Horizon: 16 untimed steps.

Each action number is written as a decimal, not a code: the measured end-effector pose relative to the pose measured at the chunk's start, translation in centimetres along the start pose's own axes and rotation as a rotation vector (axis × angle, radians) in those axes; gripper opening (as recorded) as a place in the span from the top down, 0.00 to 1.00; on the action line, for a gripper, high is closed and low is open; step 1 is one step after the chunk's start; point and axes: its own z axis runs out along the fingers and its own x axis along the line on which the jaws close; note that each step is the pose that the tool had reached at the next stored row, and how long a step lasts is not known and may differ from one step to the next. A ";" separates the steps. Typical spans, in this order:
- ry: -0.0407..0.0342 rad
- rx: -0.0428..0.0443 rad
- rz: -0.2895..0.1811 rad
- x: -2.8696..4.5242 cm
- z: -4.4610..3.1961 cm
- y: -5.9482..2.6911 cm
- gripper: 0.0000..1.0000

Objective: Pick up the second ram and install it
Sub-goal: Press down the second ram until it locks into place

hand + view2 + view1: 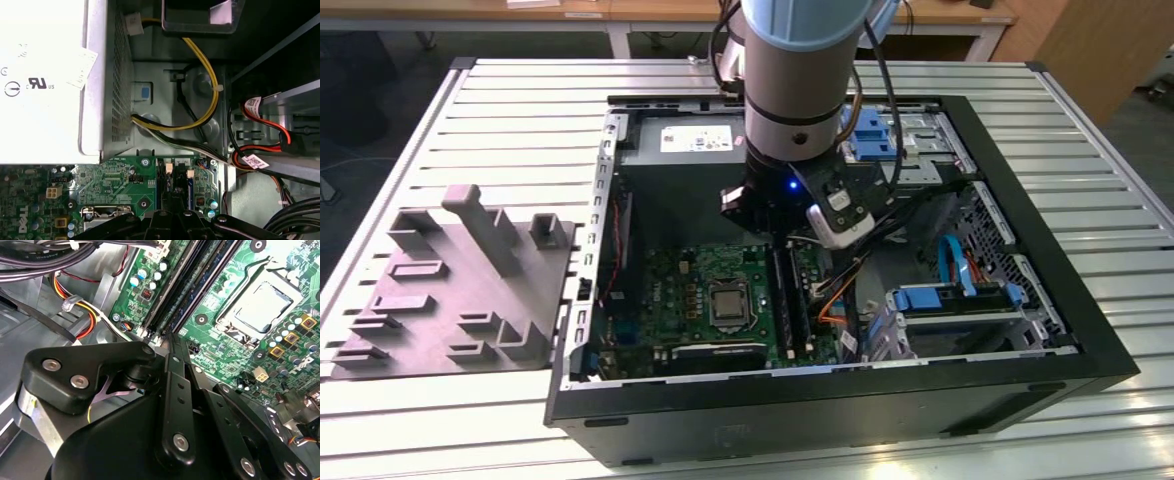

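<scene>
- One robot arm [790, 90], reaching down into an open computer case [1047, 300] that lies on its side on a slatted metal table [520, 110].
- One gripper [781, 238], low over the motherboard [674, 290] at the bank of long black memory slots [785, 300]. In the second wrist view its black linkage [175, 400] narrows to a tip [167, 340] right at the near end of those slots [195, 285]. It is clenched shut; whether it is grasping anything cannot be told.
- One second ram [191, 192], seen in the first wrist view as a thin blue strip standing on edge among the slots, below a pale end clip [190, 173] and just ahead of the gripper [172, 215]. Contact between the two cannot be made out.
- One processor socket [257, 305] with a metal frame, beside the slots.
- One power supply [45, 80], pale box with a label, at the board's far edge; yellow and black cables [205, 75] loop out of it.
- Two blue drive fittings [874, 135] [947, 297], on the exterior view's right side of the case.
- One grey moulded fixture [454, 290], on the table at the exterior view's left, well apart from the gripper.
</scene>
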 end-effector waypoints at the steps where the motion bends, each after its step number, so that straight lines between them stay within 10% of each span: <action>1: 0.0000 0.0000 0.000 0.00 0.00 0.00 0.90; 16: 0.0008 0.0001 0.000 -0.09 0.20 0.16 0.90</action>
